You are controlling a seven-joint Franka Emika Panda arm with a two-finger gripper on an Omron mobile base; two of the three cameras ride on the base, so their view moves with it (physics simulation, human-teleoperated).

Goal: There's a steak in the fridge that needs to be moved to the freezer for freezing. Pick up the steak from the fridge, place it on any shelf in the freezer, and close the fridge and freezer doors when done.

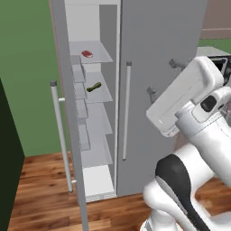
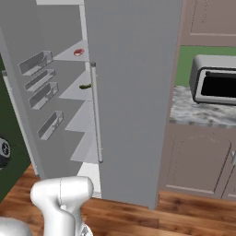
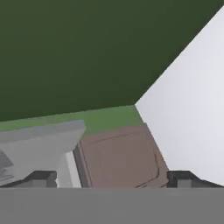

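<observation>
While the end effector (image 3: 111,178) stands released, one steak (image 1: 87,54) and one green vegetable (image 1: 94,87) lie on separate shelves.

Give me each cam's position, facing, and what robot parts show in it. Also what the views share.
Left base view: behind the arm to its left, facing the open compartment with the steak on its top shelf; white arm at lower right.
Right base view: behind to its right, facing the shut grey door and a counter; arm at lower left.
Hand view: on the hand, facing a green wall and brown cabinet; fingers spread wide at bottom.
Both base views share the steak, green vegetable, shelves and silver handle.
</observation>
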